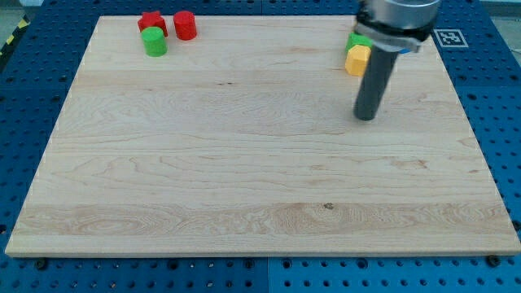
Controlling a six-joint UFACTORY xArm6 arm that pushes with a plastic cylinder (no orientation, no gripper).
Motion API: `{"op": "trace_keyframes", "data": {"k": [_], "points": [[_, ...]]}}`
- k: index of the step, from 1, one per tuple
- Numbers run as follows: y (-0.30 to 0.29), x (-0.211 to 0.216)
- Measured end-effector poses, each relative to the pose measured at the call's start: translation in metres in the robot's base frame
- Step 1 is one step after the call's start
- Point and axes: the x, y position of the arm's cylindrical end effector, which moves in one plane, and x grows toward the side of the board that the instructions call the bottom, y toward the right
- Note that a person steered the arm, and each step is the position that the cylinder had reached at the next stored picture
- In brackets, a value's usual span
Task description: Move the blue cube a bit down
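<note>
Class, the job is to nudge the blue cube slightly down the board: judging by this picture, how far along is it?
Done: nothing visibly. In hand: my tip rests on the wooden board, just below the yellow block and green block at the view's upper right. Only a blue sliver shows beside the arm; whether it is the cube is unclear. Left: the whole downward push.

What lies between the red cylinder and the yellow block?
Nothing: in the camera view, only bare board separates the red cylinder from the yellow block.
</note>
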Motion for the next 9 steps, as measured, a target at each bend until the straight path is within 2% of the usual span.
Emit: {"op": "trace_keyframes", "data": {"k": [3, 4, 6, 7, 9], "points": [[0.117, -0.091], [0.14, -0.128], [0.136, -0.216], [0.096, -0.217], [0.078, -0.187]]}}
